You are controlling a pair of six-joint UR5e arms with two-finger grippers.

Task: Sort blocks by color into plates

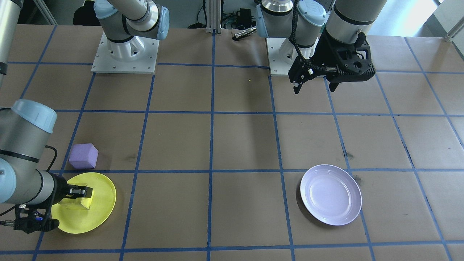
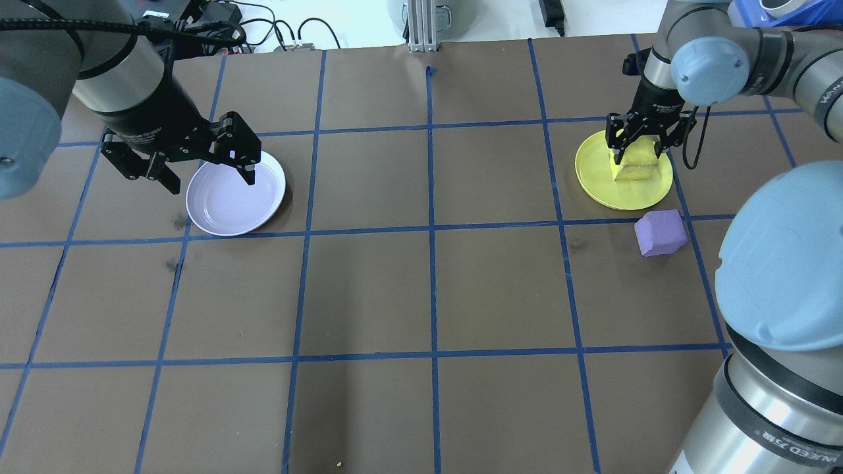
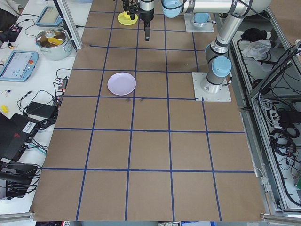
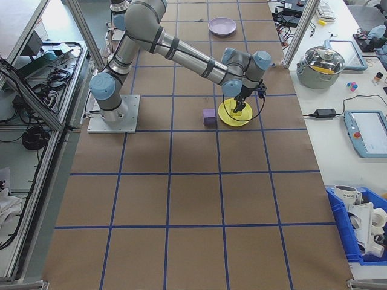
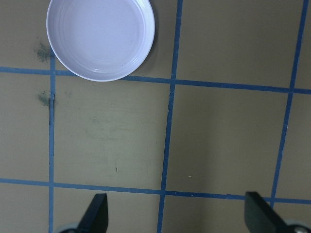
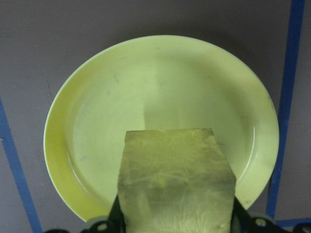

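Observation:
The yellow block (image 6: pixel 175 184) sits low over the yellow plate (image 6: pixel 97 121), and my right gripper (image 2: pixel 637 157) is shut on its sides. In the front view that same block (image 1: pixel 85 204) is held just above the yellow plate (image 1: pixel 103 214). The purple block (image 2: pixel 660 232) lies on the table just beside that plate, on the robot's side of it. The lavender plate (image 2: pixel 224 210) holds nothing. My left gripper (image 2: pixel 212 181) hovers high above the table near it, open and holding nothing; in its wrist view the lavender plate (image 5: pixel 100 39) is at the top left.
The two arm bases (image 1: pixel 125 54) (image 1: pixel 286 54) stand at the robot's edge of the table. A tiny yellow crumb (image 1: pixel 250 80) lies between them. Brown paper with blue tape lines covers the table. A side bench holds a pot (image 4: pixel 326 63) and a tablet (image 4: pixel 369 133).

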